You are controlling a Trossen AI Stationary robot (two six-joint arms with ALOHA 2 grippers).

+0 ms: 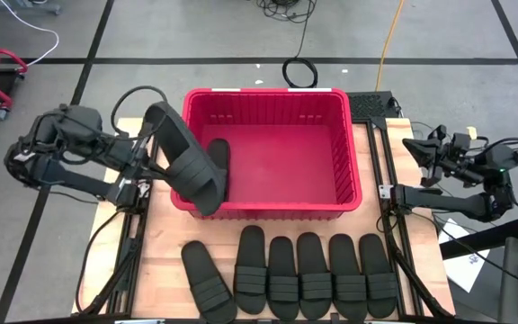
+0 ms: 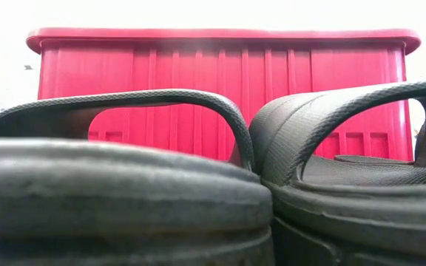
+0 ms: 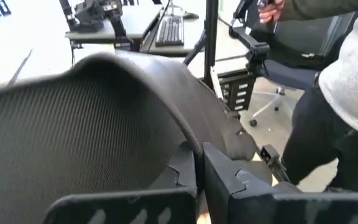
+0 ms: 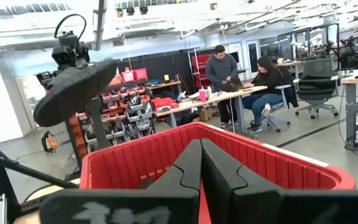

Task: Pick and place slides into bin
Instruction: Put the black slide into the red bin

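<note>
The left gripper [image 1: 142, 148], fingers clamped on one slide sandal [image 1: 185, 169] held above the red bin's [image 1: 344, 135] left rim, risks dropping it astride that rim if released early, while the right gripper [image 1: 419, 148] waits closed and empty.

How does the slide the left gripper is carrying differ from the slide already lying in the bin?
The carried slide is clamped in the left gripper and raised over the bin's left rim; the slide in the bin lies loose on the bin floor. The carried slide shows in full and crosses the rim; the slide in the bin is partly hidden behind it. Both are black rubber. The right gripper waits shut, off to the right.
</note>
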